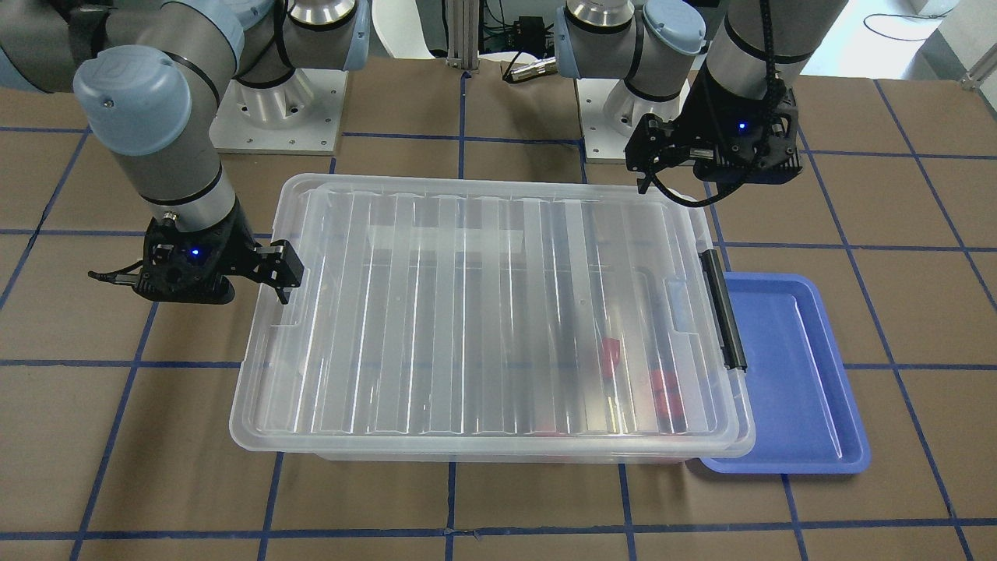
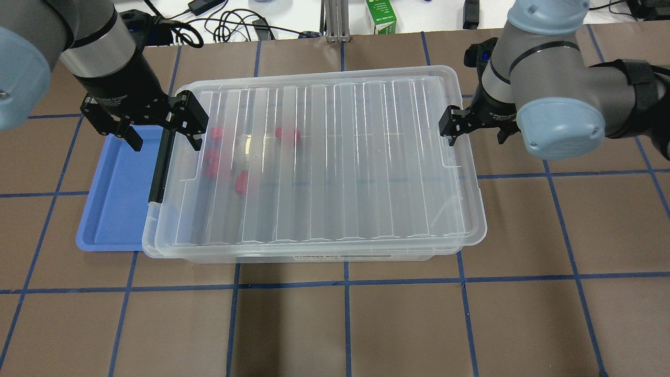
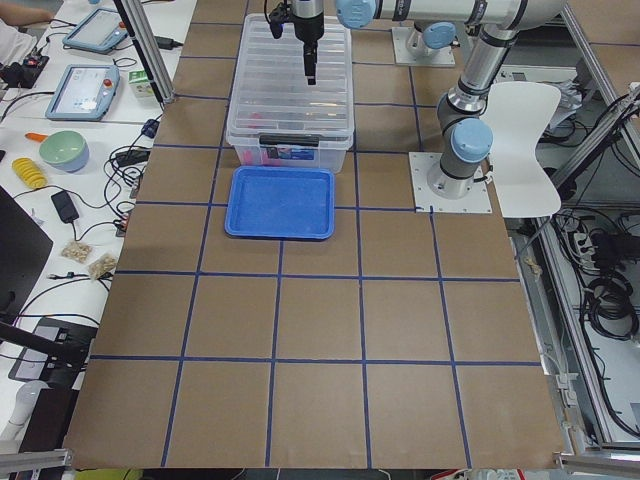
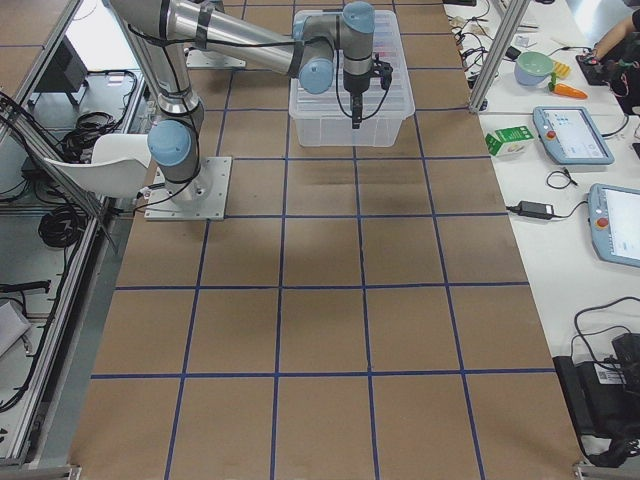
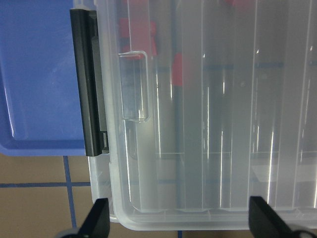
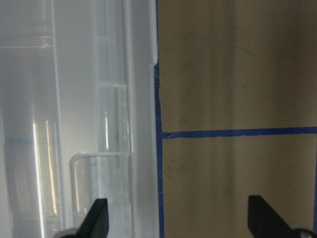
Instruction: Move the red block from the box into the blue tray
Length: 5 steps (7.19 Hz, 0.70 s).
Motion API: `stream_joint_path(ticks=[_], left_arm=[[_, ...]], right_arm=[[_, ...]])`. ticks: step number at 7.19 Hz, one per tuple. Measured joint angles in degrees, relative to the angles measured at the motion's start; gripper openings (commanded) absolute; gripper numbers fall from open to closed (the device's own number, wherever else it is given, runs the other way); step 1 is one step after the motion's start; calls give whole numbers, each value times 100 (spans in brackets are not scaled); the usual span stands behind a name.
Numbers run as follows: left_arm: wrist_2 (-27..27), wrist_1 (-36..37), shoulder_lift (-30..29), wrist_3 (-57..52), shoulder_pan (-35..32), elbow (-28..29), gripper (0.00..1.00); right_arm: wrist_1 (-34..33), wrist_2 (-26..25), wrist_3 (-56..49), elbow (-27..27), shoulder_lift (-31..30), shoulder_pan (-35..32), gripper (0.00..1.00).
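Observation:
The box (image 2: pixel 324 157), a clear bin, lies in the table's middle with its ribbed lid slid slightly off the latch end. Its black latch (image 2: pixel 158 165) is on the end nearest the blue tray (image 2: pixel 112 199), which lies against it on the left. Several red blocks (image 2: pixel 288 135) show blurred through the lid near that end. My left gripper (image 2: pixel 165 141) is open and empty above the latch end; in the left wrist view (image 5: pixel 181 223) its fingers straddle the box corner, with the latch (image 5: pixel 89 84) and red blocks (image 5: pixel 177 69) ahead. My right gripper (image 2: pixel 476 137) is open and empty over the opposite box edge (image 6: pixel 143 99).
The table is brown with a blue tape grid (image 2: pixel 345 280). A green carton (image 2: pixel 384 15) and cables lie along the far edge. The side views show desks with tablets (image 4: pixel 570 130) and a bowl (image 3: pixel 62 150) beyond that edge.

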State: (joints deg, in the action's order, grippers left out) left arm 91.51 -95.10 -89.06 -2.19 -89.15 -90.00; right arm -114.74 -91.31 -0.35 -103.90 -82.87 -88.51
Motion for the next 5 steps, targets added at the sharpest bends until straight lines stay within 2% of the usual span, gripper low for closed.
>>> stream_joint_path(ticks=[3, 5], left_arm=[[1, 0, 3, 0, 8, 0, 100], [4, 0, 3, 0, 15, 0, 100]], right_arm=[[-36, -10, -473, -38, 20, 183, 100], [-50, -22, -1052, -42, -13, 577, 100]])
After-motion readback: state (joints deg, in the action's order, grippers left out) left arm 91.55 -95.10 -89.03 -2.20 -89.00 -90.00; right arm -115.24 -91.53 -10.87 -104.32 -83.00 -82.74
